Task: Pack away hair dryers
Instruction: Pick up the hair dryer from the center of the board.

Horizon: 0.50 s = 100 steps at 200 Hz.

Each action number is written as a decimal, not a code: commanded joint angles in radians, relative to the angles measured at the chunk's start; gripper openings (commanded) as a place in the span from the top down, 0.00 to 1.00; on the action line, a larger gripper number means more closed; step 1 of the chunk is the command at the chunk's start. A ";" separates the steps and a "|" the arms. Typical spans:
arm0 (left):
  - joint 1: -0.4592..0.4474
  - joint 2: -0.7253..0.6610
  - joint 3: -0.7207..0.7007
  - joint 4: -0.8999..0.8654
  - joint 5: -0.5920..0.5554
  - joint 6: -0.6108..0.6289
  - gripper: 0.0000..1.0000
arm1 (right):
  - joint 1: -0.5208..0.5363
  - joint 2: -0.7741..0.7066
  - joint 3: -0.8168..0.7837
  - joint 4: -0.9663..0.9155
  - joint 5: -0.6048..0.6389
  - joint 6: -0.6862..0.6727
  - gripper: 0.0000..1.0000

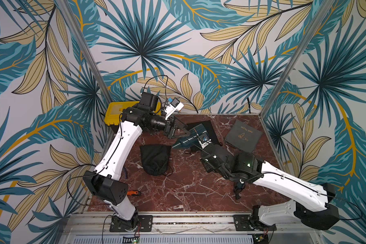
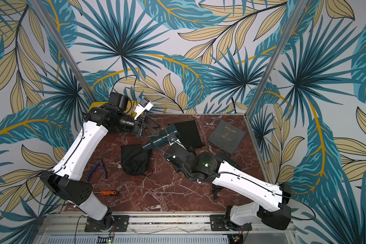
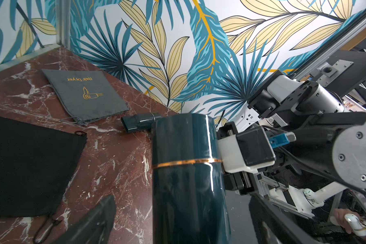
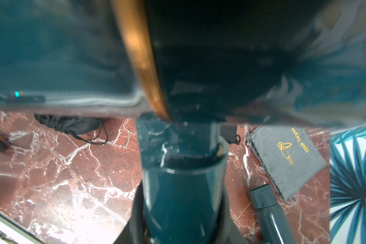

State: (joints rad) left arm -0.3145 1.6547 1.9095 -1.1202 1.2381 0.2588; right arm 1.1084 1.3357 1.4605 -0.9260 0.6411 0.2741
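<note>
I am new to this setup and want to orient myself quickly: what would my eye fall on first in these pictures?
First, the teal hair dryer, held over the back middle of the marble table by the right gripper, with the open left gripper close beside its barrel. Then the loud palm-leaf walls, and the bulging black pouch lying near the dryer's nozzle.
</note>
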 commanded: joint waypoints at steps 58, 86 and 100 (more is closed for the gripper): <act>-0.011 -0.056 -0.062 -0.160 -0.007 0.169 0.01 | 0.016 -0.053 0.023 0.085 0.132 -0.086 1.00; -0.018 -0.062 -0.059 -0.191 -0.044 0.198 0.02 | 0.035 -0.030 0.041 0.076 0.143 -0.110 1.00; -0.027 -0.058 -0.045 -0.209 -0.060 0.215 0.04 | 0.049 -0.022 0.047 0.082 0.150 -0.121 1.00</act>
State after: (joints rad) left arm -0.3279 1.6222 1.8652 -1.2663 1.2091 0.4072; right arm 1.1328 1.3079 1.4712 -0.9028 0.7395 0.1844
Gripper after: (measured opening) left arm 0.977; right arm 0.390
